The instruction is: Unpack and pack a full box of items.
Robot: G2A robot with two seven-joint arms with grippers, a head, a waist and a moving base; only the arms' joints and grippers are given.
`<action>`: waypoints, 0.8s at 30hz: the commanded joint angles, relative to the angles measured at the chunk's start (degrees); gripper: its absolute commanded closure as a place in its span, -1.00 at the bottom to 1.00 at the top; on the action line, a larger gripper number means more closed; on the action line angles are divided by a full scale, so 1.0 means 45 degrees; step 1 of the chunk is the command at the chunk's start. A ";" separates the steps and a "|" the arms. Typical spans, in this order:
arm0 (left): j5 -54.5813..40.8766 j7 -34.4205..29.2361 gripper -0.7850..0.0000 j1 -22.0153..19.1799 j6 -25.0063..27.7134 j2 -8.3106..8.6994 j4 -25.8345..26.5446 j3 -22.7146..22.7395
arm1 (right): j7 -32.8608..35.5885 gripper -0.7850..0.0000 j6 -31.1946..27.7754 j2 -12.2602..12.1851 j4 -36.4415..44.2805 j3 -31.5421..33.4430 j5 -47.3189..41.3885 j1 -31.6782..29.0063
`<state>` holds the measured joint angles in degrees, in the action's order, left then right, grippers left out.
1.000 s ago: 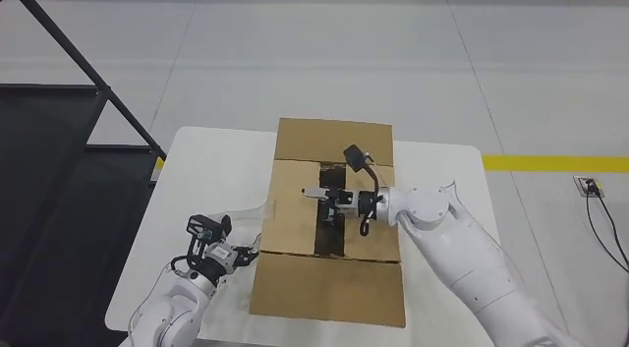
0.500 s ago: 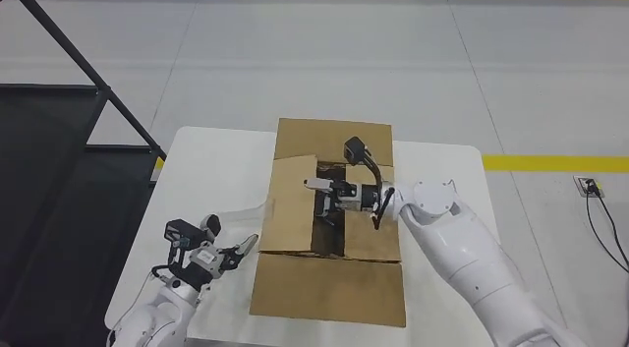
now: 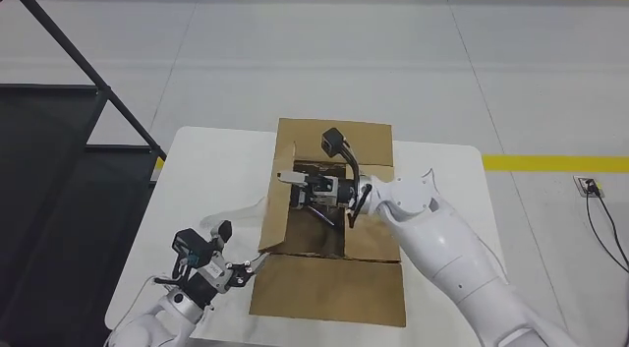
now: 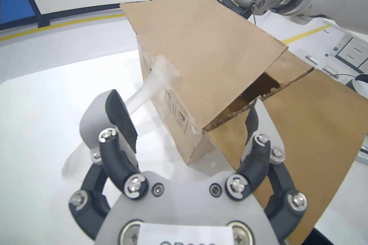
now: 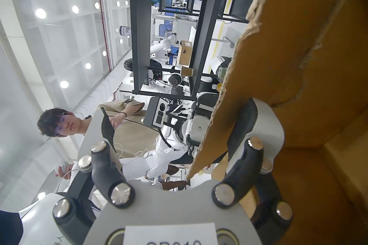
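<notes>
Cardboard box (image 3: 326,291) sits in the middle of the white table (image 3: 206,165), at the centre of the top view. Its far and near flaps are folded out flat and a dark gap shows between the two inner ones. The inner flap (image 3: 277,214) on the picture's left stands tilted up, partway open.

The right gripper (image 3: 295,190) is at that flap's free edge. In the right wrist view its fingers (image 5: 253,125) are spread wide with the flap's edge running between them. One pad lies against the flap's face and nothing is pinched. The step in hand looks to be swinging this flap outward to bare the contents, which are hidden for now.

To do it well, keep the pad flat on the face and push along an arc about the crease rather than straight sideways, so the box neither slides nor tears. The corrugated edge already looks ragged at the corner seen in the left wrist view.

The left gripper (image 3: 236,249) is at the lower left of the top view, near the box's corner, its claw open and empty. Just beside it a pale strip of tape (image 4: 143,91) trails from the box wall onto the table. From there it could steady the wall if the box shifts, but it should keep out from under the flap and off the tape.
</notes>
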<state>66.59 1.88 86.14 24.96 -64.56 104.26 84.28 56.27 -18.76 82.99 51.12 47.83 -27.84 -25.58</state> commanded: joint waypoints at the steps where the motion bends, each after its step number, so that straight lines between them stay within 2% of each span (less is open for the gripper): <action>1: 0.0176 0.0018 -1.00 -0.0205 -0.0469 -0.0049 0.0022 -0.0270 | -0.0110 -1.00 -0.0174 0.0114 -0.0055 -0.0090 -0.0184 0.0041; 9: -0.0123 0.0145 -1.00 -0.0682 -0.1444 -0.0198 -0.0093 -0.0795 | -0.0287 -1.00 -0.1017 0.0624 -0.0531 -0.0471 -0.0990 0.0174; 17: -0.1673 0.0211 -1.00 -0.0457 -0.1932 -0.0230 -0.0116 -0.0011 | 0.0656 -1.00 -0.1327 0.0950 -0.1273 -0.0722 -0.1185 0.0523; 24: -0.1950 0.0131 -1.00 -0.0268 -0.2362 -0.0224 -0.0450 0.0571 | 0.0947 -1.00 -0.1706 0.0974 -0.2140 -0.0467 -0.0937 0.0754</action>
<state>57.91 2.51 84.80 14.37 -65.58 102.52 86.58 60.38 -26.20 87.47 42.05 45.39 -32.18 -22.25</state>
